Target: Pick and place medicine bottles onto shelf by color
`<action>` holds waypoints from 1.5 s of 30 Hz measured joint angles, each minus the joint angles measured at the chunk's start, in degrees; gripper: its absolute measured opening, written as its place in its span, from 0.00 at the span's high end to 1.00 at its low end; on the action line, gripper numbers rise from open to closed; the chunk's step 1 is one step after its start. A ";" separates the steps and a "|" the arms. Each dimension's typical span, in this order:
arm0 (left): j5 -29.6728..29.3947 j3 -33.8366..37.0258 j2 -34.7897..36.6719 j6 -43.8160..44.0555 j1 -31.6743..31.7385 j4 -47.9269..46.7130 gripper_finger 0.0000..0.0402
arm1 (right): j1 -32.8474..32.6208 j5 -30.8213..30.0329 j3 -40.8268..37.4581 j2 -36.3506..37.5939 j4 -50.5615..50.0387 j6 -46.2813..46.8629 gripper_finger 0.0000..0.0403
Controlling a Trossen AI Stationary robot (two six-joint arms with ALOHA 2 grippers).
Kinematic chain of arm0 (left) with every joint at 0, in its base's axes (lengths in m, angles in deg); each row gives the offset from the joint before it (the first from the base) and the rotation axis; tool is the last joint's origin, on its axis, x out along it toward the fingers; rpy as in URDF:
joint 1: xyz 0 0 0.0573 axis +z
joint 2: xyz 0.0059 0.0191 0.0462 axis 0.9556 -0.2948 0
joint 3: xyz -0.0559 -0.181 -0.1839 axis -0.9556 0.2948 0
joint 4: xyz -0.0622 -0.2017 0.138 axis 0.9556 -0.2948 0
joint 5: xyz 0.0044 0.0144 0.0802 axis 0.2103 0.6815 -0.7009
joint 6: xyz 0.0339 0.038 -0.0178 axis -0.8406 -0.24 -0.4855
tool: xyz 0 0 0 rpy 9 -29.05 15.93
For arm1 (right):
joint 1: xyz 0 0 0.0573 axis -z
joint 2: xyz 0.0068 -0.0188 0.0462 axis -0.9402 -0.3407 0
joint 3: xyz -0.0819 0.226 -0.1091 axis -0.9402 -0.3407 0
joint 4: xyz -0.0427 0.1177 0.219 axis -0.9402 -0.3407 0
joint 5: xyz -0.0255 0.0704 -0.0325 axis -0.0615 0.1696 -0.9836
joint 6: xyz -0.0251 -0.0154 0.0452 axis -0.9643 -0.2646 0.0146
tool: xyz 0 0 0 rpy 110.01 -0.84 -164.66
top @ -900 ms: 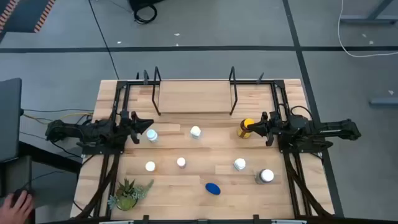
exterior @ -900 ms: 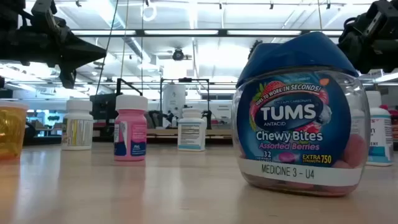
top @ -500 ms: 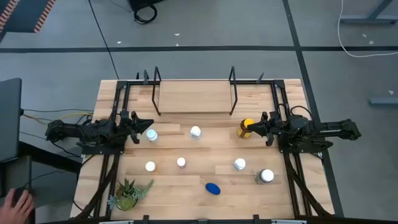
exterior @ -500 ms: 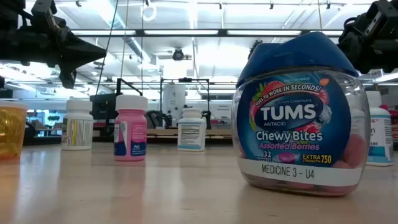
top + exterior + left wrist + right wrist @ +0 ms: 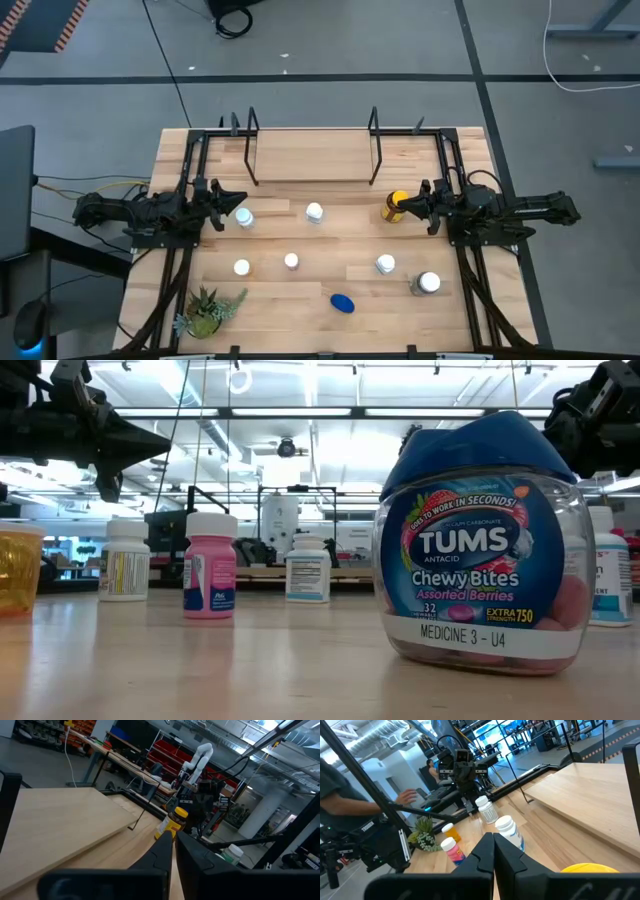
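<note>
1. My right hand (image 5: 408,205), fingers together and empty, sits right of centre, its tips just beside the upright yellow bottle (image 5: 396,207).
2. The left hand (image 5: 232,203), fingers nearly together and holding nothing, points at a white bottle (image 5: 244,217).
3. The shelf (image 5: 312,155) lies above both.

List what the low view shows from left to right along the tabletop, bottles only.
Translucent yellow-amber bottle at the picture's edge → white bottle with a yellow-striped label → pink bottle with a white cap → small white bottle with a printed label → big blue-lidded clear Tums jar → white bottle partly behind it.
</note>
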 joint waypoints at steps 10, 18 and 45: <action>0.00 0.00 0.00 0.00 -0.01 0.01 0.91 | -0.01 0.01 0.00 -0.01 0.02 0.00 0.99; -0.01 -0.01 0.00 0.01 0.01 0.01 0.93 | -0.01 0.01 -0.01 -0.01 0.01 0.02 0.99; -0.65 -0.02 -0.02 3.89 0.17 2.20 0.93 | 0.00 -0.01 0.00 -0.01 0.02 0.00 0.99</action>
